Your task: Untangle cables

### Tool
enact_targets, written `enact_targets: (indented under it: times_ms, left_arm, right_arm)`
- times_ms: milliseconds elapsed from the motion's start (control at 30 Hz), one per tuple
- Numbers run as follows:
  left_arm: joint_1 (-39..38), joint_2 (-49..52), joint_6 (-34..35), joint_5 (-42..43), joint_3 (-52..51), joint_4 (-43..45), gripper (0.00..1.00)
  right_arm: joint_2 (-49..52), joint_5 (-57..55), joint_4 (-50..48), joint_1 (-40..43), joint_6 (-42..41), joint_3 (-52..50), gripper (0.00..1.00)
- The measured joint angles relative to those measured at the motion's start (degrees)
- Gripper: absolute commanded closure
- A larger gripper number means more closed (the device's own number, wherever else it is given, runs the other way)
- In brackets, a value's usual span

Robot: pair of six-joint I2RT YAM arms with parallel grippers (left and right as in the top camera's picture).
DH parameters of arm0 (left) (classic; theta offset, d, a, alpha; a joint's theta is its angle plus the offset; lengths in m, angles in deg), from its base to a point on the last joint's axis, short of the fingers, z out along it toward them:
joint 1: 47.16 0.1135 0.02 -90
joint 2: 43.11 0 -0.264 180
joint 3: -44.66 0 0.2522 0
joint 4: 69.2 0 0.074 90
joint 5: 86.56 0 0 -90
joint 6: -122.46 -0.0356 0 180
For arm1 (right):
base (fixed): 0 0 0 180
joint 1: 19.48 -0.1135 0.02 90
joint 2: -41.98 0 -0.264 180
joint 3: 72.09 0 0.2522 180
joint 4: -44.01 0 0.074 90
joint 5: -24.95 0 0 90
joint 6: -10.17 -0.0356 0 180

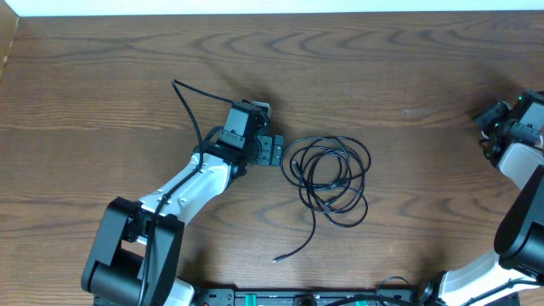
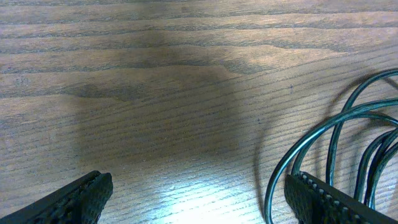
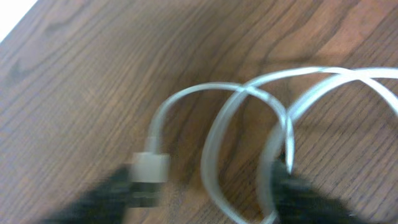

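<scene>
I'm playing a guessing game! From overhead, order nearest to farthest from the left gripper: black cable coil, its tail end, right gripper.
1. Black cable coil, just beside left gripper.
2. Tail end, toward the front.
3. Right gripper, far right.

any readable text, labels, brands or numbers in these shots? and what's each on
None can be read in any view.
Black cable, white cable and its plug: no markings visible; the right wrist view is blurred.
Teal marks on the rail at the overhead view's bottom edge: too small to read.
</scene>
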Motion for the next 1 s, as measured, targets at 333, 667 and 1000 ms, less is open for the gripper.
enact_targets:
  times_ms: [333, 667, 1000]
  left_arm:
    - [0.0, 0.0, 0.0, 0.0, 0.0, 0.0, 0.07]
    - [0.0, 0.0, 0.0, 0.02, 0.0, 0.0, 0.07]
    - [0.0, 0.0, 0.0, 0.02, 0.0, 0.02, 0.07]
  right_arm:
    - [0.07, 0.22, 6.47, -0.22, -2.45, 0.31, 0.01]
    - [0.17, 1.33, 23.87, -0.22, -8.48, 9.62, 0.01]
    - [0.17, 1.27, 41.07, -0.22, -0.76, 21.53, 0.01]
